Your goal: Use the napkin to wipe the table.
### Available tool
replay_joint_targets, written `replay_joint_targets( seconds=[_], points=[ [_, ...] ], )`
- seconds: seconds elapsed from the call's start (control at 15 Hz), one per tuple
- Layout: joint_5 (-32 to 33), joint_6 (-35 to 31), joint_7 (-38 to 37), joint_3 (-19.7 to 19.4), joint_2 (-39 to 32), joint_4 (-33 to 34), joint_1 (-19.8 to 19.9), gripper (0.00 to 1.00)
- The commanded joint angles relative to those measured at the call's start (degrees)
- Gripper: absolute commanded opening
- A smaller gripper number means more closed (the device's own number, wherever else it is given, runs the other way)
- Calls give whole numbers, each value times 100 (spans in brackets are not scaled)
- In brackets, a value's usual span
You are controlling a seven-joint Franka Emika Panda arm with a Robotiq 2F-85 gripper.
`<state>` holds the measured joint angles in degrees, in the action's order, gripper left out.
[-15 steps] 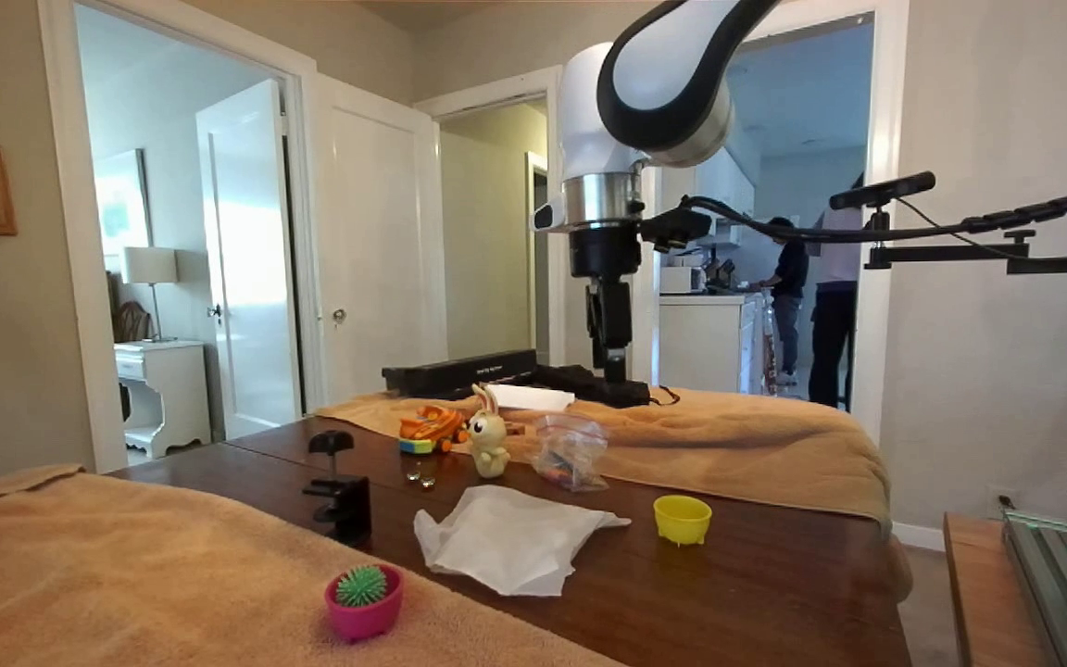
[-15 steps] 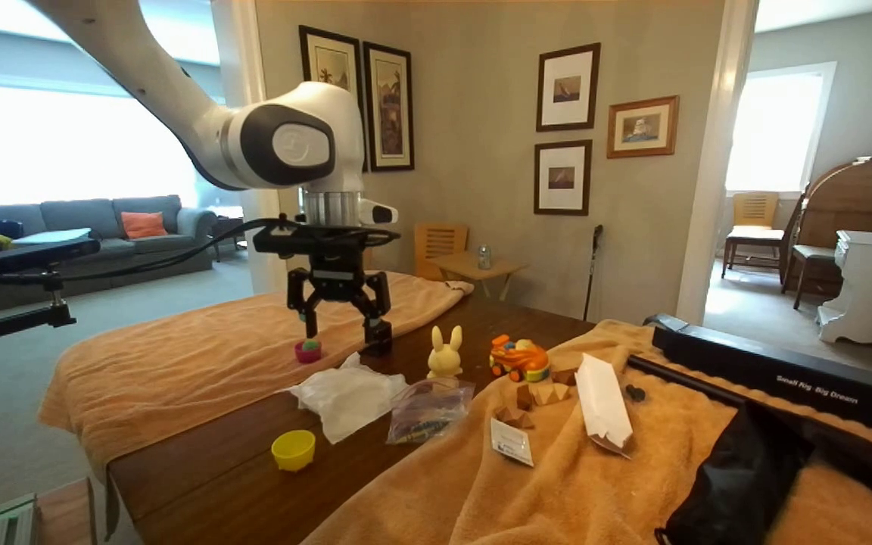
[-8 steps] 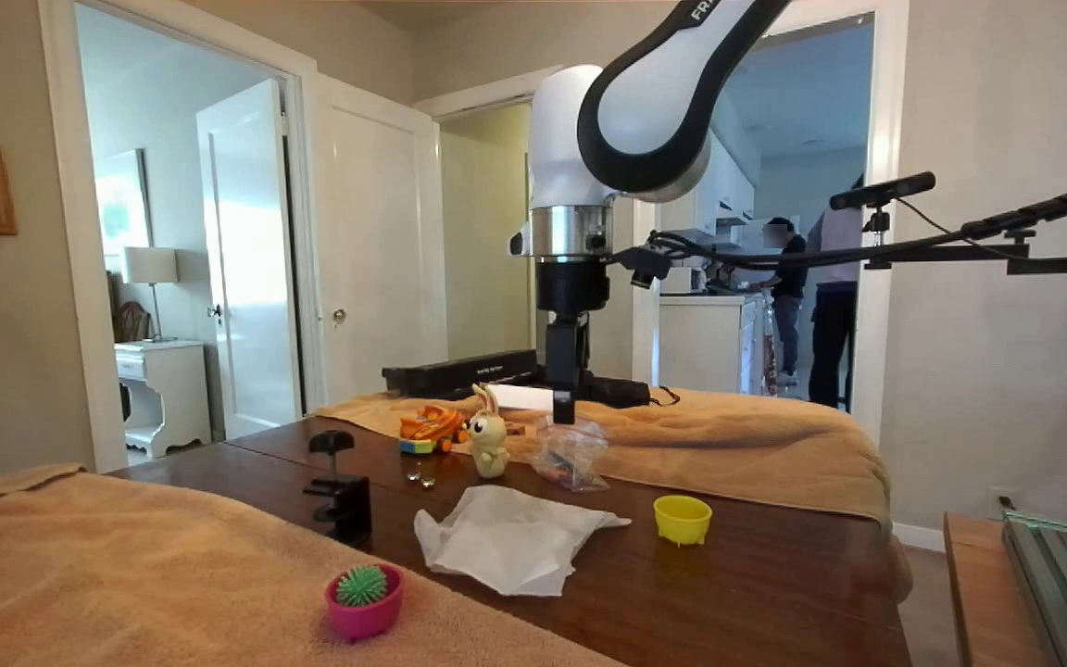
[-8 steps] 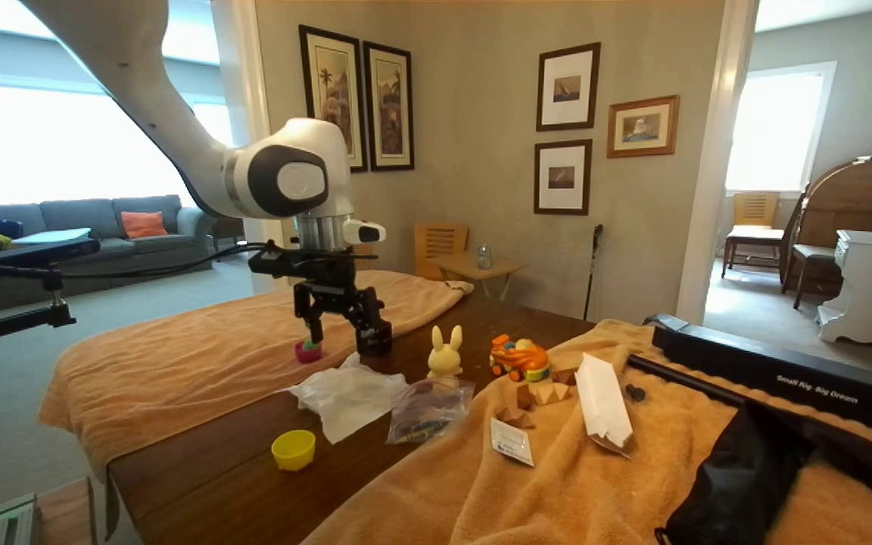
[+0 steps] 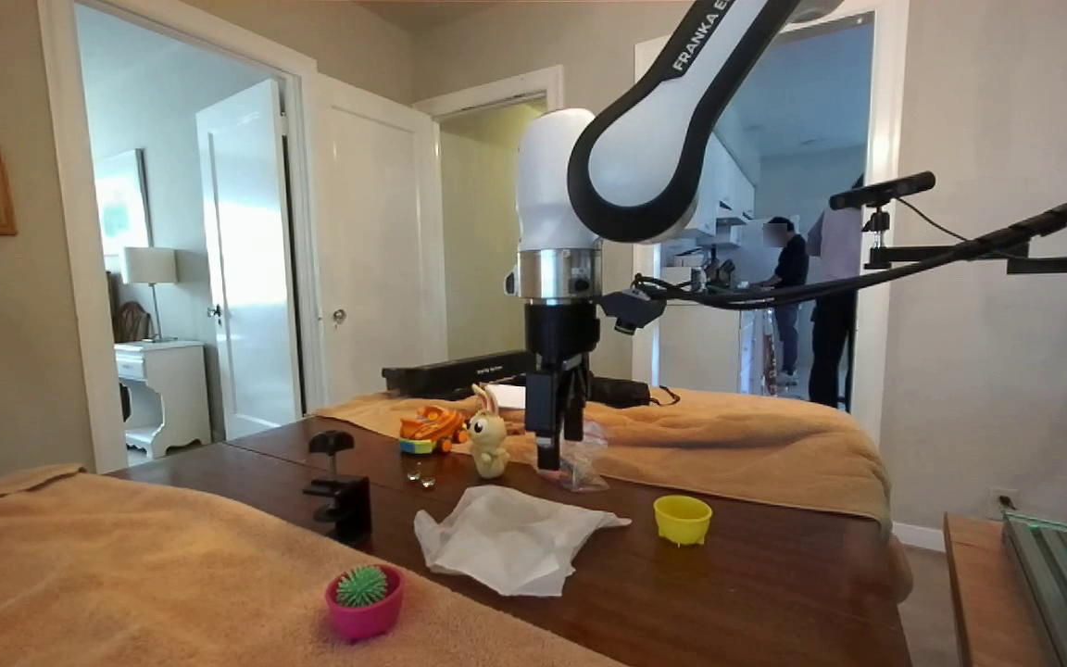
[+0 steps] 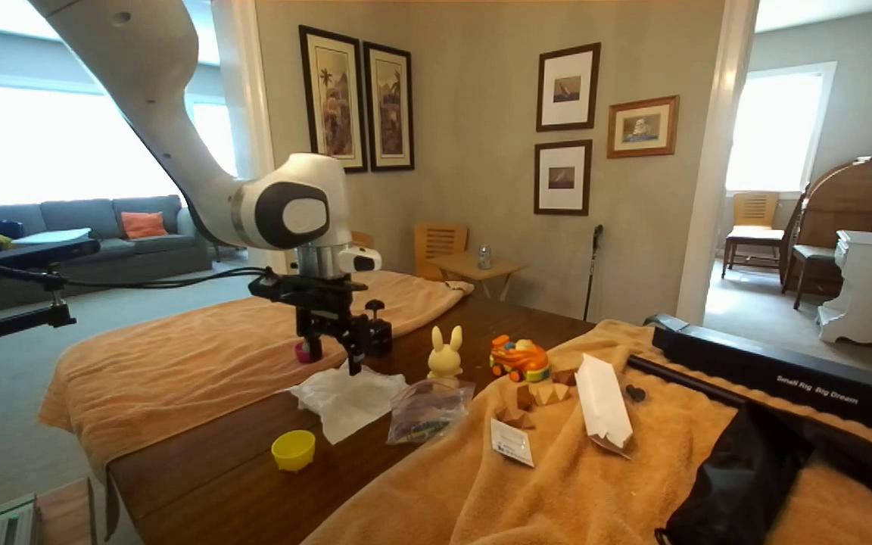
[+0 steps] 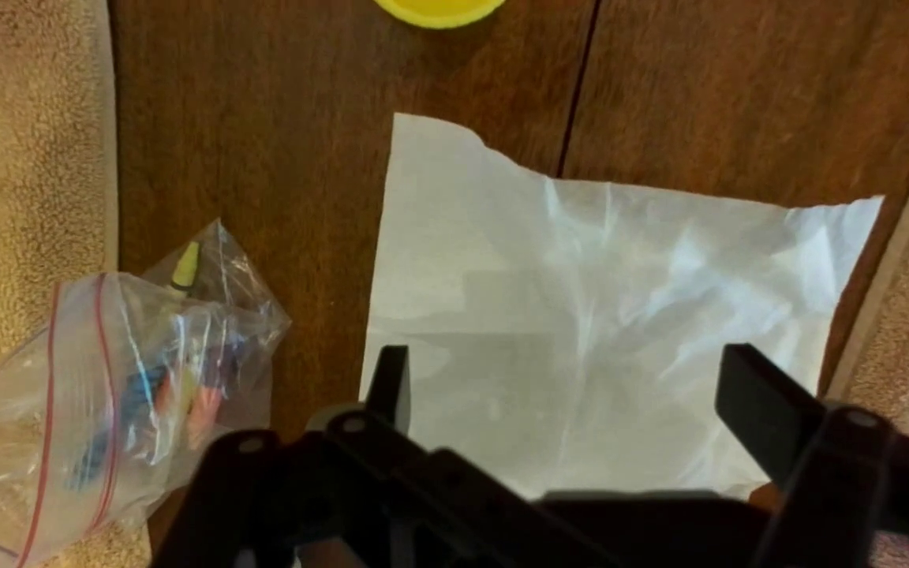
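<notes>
The napkin is a white, crumpled paper sheet lying spread on the dark brown table. It also shows in an exterior view and fills the middle of the wrist view. My gripper is open, points down and holds nothing. In the wrist view its fingers stand wide apart over the napkin's near part, one by each side edge. In an exterior view the gripper hangs above the napkin's far part. The gripper base hides the napkin's near edge in the wrist view.
A yellow bowl and a clear plastic bag lie near the napkin. A bunny figure, an orange toy car and a black clamp stand around it. A pink bowl with a green spiky ball sits on a tan cloth.
My gripper has come down and moved sideways to above the napkin, and has turned about its vertical axis. Its fingers stay open. The napkin and the other objects have not moved.
</notes>
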<state>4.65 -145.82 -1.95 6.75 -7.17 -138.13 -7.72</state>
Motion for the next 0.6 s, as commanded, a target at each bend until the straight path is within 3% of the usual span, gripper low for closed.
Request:
replay_joint_targets(
  seconds=[0.0, 0.53],
  points=[
    [25, -244, -252, -13, -298, 61, -37, 100],
    [-35, -499, -242, 3, -711, 65, -82, 100]
  ],
)
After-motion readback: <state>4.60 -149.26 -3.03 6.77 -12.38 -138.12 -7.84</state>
